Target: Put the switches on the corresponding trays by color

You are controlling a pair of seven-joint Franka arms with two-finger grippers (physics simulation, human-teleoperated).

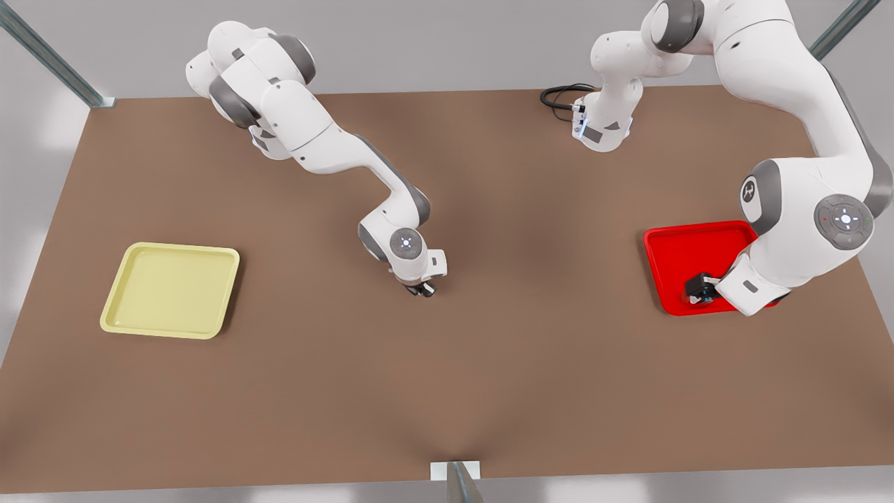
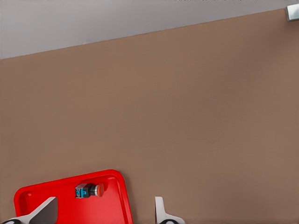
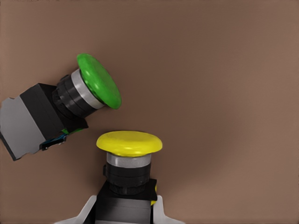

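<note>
The red switch (image 2: pixel 88 190) lies on its side inside the red tray (image 2: pixel 70 210), near one rim. My left gripper (image 2: pixel 103 212) hovers open high above it, with its fingers (image 2: pixel 161 210) spread wide and nothing between them. In the front view this gripper (image 1: pixel 700 292) is over the red tray (image 1: pixel 670 241) at the right. My right gripper (image 1: pixel 421 288) is low at the table's middle, shut on the dark body of the yellow switch (image 3: pixel 129 144). The pale yellow tray (image 1: pixel 171 290) sits bare at the front view's left.
A green-capped switch (image 3: pixel 70 100) lies tilted on the table right beside the yellow one. A black cable (image 1: pixel 559 94) loops at the back edge. A metal post (image 1: pixel 457 475) stands at the near edge.
</note>
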